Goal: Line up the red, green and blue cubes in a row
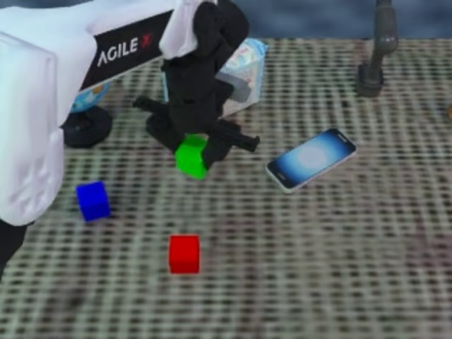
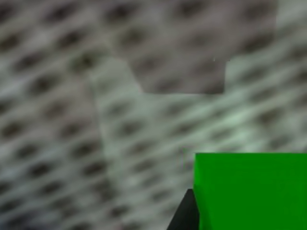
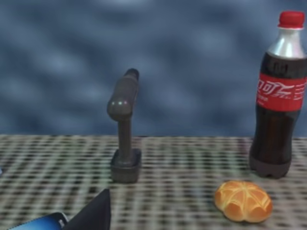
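Note:
My left gripper point(image 1: 192, 150) is shut on the green cube point(image 1: 191, 157) and holds it above the mat, left of the table's centre. In the left wrist view the green cube point(image 2: 249, 191) fills the corner with one dark finger point(image 2: 184, 215) against its side. The blue cube point(image 1: 93, 200) rests on the mat to the left and a bit nearer the front. The red cube point(image 1: 184, 253) sits nearer the front, almost straight below the held cube. My right gripper point(image 3: 136, 224) is outside the top view; one of its fingers point(image 3: 93, 214) shows, with nothing held.
A smartphone point(image 1: 311, 159) lies face up right of the green cube. A pale carton point(image 1: 244, 70) stands behind the left arm and a dark round base point(image 1: 88, 126) at the left. A grey handled tool point(image 1: 373, 49) stands back right. A cola bottle point(image 3: 278, 96) and a bread roll point(image 3: 243, 201) show in the right wrist view.

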